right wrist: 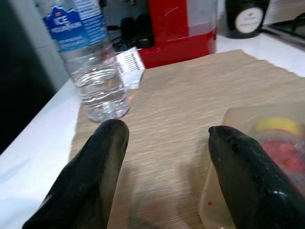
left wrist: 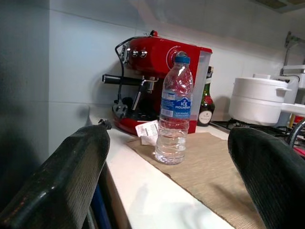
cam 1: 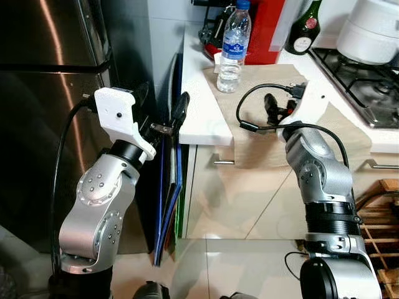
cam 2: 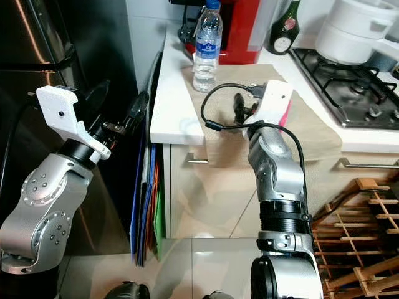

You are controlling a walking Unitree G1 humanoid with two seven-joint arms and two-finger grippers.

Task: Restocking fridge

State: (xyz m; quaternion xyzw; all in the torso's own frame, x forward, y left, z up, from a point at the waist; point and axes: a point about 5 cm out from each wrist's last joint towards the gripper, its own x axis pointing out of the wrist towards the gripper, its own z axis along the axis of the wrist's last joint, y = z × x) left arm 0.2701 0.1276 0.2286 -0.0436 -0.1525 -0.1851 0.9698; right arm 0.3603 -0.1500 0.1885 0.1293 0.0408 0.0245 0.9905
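A clear water bottle (cam 1: 234, 50) with a blue cap stands upright on a beige mat (right wrist: 190, 95) on the white counter (cam 1: 199, 118). My left gripper (cam 1: 162, 106) is open, level with the counter's left edge, and points at the bottle (left wrist: 174, 114) from a short way off. Over the mat, my right gripper (right wrist: 167, 176) is also open and holds nothing. A clear food container (right wrist: 257, 157) with yellow and pink contents lies right beside one of its fingers. The steel fridge (cam 1: 43, 93) on the left is closed.
Along the back of the counter are a red coffee machine (cam 1: 262, 31), a dark green bottle (cam 1: 305, 28) and a white pot (cam 1: 374, 28) on the gas hob (cam 1: 361, 81). Coloured boards (cam 1: 168, 199) lean between fridge and cabinet. A wooden rack (cam 2: 355, 237) stands at lower right.
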